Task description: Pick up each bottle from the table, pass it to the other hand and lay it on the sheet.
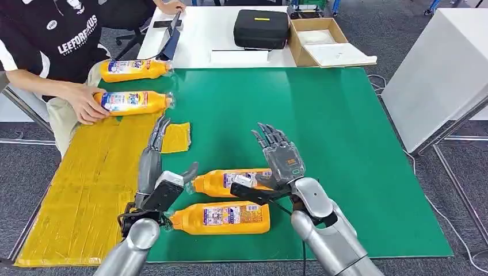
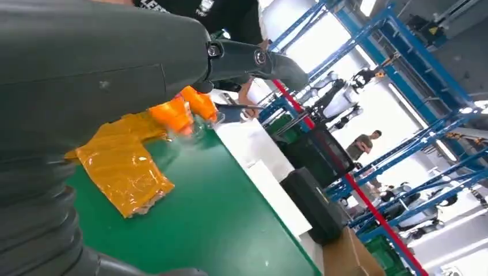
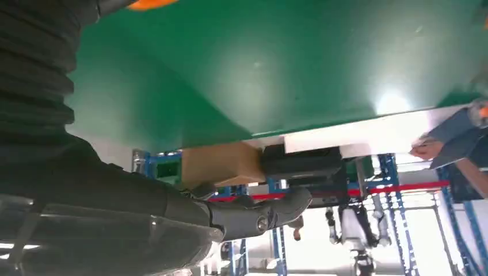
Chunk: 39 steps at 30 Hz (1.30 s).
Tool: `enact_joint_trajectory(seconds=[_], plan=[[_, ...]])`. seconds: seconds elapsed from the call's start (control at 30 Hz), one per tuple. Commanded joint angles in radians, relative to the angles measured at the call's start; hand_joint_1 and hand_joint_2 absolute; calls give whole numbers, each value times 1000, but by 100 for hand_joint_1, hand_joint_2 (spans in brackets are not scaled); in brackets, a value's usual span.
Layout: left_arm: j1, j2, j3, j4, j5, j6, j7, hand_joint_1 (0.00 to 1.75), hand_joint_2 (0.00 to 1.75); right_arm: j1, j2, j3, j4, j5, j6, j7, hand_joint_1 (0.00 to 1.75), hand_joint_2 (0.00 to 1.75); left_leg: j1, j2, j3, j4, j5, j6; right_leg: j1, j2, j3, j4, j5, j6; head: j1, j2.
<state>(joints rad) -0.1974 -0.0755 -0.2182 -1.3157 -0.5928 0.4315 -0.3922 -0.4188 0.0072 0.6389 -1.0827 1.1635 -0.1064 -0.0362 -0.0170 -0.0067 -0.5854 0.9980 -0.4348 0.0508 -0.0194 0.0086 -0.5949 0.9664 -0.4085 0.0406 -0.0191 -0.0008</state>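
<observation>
Two orange bottles lie on the green mat near me: the nearer bottle (image 1: 221, 218) and a second bottle (image 1: 230, 181) just behind it, partly covered by my right wrist. My left hand (image 1: 154, 155) hovers open over the mat's left side, fingers straight and pointing away, holding nothing. My right hand (image 1: 280, 154) is open too, palm down, above the second bottle. Two more orange bottles (image 1: 136, 69) (image 1: 136, 102) lie at the far left; a person's hand (image 1: 86, 103) rests on the closer one. The yellow sheet (image 1: 86, 190) covers the table's left strip.
A loose yellow sheet scrap (image 1: 176, 137) lies on the mat by my left fingertips. Behind the mat a white table holds a black case (image 1: 260, 27), a cardboard box (image 1: 322, 41) and a tablet (image 1: 170, 34). A person sits at the far left.
</observation>
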Motion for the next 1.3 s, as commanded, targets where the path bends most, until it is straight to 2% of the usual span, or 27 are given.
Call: enact_joint_trajectory(seconds=[0.03, 0.5, 0.73, 0.9, 0.93, 0.97, 1.3], plan=[[-63, -17, 11, 122, 7, -9, 6, 0, 175, -58, 55, 70, 139, -12, 16, 8, 0, 175, 0, 0, 2, -1, 0, -2, 0, 0, 3, -1, 0, -1, 0, 0], [-68, -19, 12, 135, 7, -8, 7, 0, 175, -64, 57, 69, 153, -14, 13, 11, 0, 175, 1, 0, 4, 0, -1, -4, 1, -1, 4, -1, -1, -3, 0, 0], [-95, -27, 23, 170, 8, -1, 9, 0, 175, -92, 86, 83, 224, -17, 19, 10, 0, 175, 1, 1, 4, 0, -1, -5, 1, -1, 4, 0, -1, -3, 0, 0], [-89, -23, 41, 166, 15, 2, 12, 0, 175, -127, 112, 90, 299, 8, 25, 82, 0, 175, 1, 1, 3, 0, -1, -3, 1, 0, 3, -1, 0, -2, 0, 0], [-90, -22, 41, 167, 16, 2, 12, 0, 175, -133, 114, 93, 309, 14, 26, 91, 0, 175, 2, 2, 6, 0, -2, -7, 2, 0, 7, -1, -1, -4, 0, 0], [-91, -19, 46, 177, 31, 7, 14, 0, 175, -156, 115, 96, 348, 30, 44, 137, 0, 175, 1, 1, 2, 0, -1, -3, 1, 0, 2, -1, 0, -2, 0, 0], [-82, -26, 32, 177, 53, 13, 13, 0, 175, -159, 98, 65, 387, 20, 59, 162, 0, 175, 0, -2, 3, -1, 0, -3, 1, -3, 4, -1, -1, -2, 0, 0]])
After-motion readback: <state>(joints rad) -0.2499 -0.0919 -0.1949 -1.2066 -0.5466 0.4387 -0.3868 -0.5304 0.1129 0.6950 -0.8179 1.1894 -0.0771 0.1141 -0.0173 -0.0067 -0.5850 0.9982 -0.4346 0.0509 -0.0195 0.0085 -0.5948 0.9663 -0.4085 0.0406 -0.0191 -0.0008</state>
